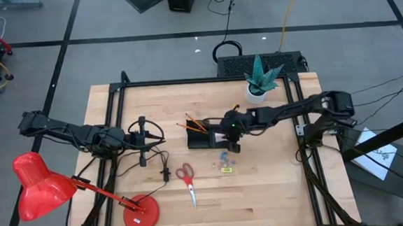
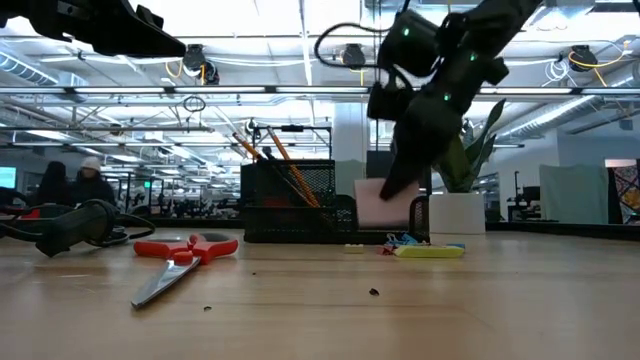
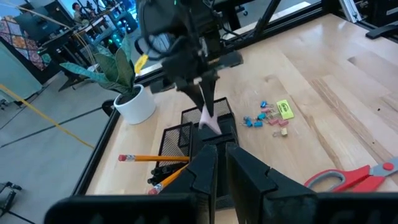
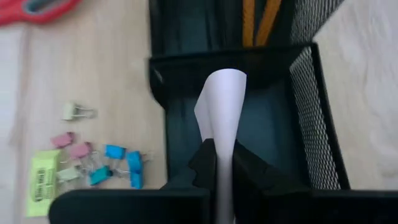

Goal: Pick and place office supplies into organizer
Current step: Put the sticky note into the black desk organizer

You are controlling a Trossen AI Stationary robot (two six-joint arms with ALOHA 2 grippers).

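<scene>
The right tool (image 4: pixel 222 163), clamped on the pink sticky-note pad (image 4: pixel 222 102), hangs over the organizer (image 4: pixel 311 112) (low compartment); next: lower, release.

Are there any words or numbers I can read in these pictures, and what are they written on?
None can be read.
Flat yellow piece beside the small coloured binder clips: dark print on it, too blurred to read.
Pink sticky-note pad pinched in the right gripper over the black mesh organizer: blank.
Red-handled scissors, orange pencils, white plant pot, red desk lamp: no lettering shows.
</scene>
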